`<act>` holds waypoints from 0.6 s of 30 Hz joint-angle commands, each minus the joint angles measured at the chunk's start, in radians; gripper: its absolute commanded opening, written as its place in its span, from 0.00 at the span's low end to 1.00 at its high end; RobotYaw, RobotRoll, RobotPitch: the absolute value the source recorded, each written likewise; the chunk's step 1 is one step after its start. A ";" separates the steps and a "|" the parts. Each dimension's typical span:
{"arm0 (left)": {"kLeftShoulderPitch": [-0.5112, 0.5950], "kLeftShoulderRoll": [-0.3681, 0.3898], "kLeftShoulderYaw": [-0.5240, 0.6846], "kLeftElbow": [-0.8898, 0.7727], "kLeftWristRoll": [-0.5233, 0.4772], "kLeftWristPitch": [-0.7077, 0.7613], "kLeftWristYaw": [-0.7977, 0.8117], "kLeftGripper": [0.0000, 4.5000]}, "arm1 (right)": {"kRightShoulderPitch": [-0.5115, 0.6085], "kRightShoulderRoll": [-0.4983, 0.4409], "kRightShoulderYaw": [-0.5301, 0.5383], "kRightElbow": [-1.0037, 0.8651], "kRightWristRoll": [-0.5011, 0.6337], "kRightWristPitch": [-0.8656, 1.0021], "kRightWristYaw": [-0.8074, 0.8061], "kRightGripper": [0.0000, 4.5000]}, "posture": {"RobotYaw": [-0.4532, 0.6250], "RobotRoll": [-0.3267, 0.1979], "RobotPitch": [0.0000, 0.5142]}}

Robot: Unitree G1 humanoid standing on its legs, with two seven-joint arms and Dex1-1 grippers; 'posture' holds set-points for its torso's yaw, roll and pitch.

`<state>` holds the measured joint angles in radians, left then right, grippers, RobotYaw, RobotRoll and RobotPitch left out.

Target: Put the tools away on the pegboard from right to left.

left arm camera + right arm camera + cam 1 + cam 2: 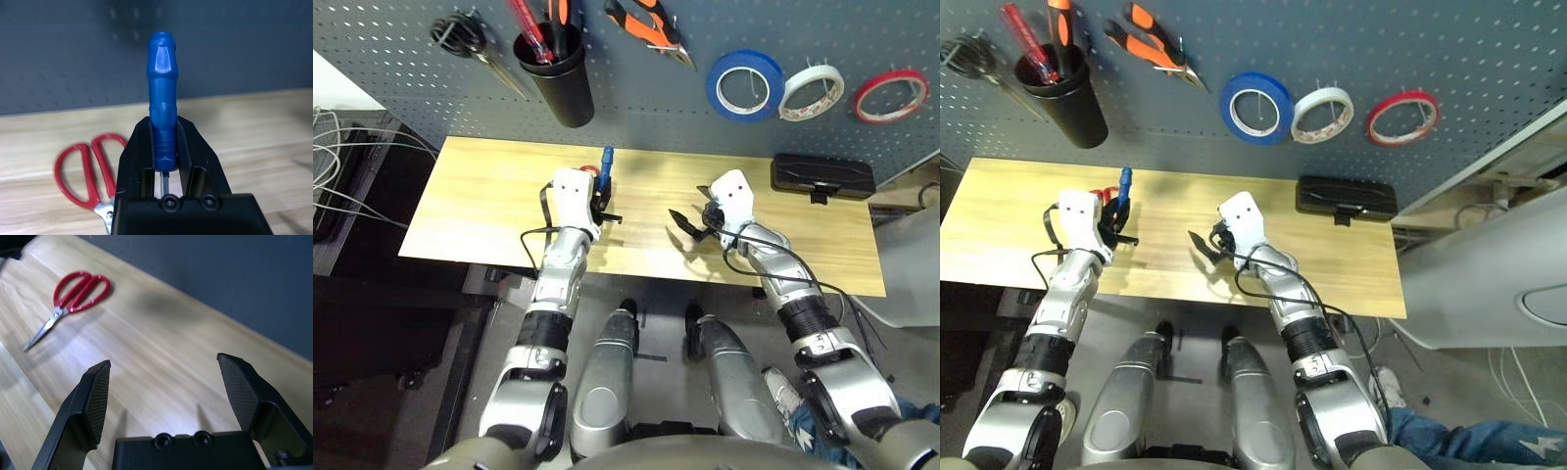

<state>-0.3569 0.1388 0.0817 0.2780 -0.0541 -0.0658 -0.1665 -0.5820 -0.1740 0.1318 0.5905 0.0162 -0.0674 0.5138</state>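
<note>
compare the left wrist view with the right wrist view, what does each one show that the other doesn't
Left wrist view alone: the left claw shut on the small blue-handled screwdriver, handle pointing away from the wrist, thin metal shaft between the fingers.

Right wrist view alone: the right claw open and empty above bare wood, and the full length of the red-handled scissors, blades included.

Both: the red-handled scissors lying flat on the wooden table, with the dark grey pegboard behind. The left wrist view catches just their handles and pivot.
</note>
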 commanded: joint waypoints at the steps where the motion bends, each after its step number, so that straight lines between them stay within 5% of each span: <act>1: 0.038 -0.001 -0.004 -0.040 -0.013 0.015 -0.011 0.12 | 0.000 0.005 -0.002 0.050 -0.006 -0.027 0.004 1.00 | 0.56 0.62 0.49; 18: 0.010 -0.019 -0.064 -0.189 -0.039 -0.135 -0.109 0.12 | -0.031 0.003 -0.021 0.087 -0.001 -0.081 -0.009 1.00 | 0.55 0.62 0.47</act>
<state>-0.3568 0.1165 0.0461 0.1286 -0.0927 -0.1617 -0.2490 -0.6141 -0.1723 0.1211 0.6611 0.0162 -0.1382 0.5051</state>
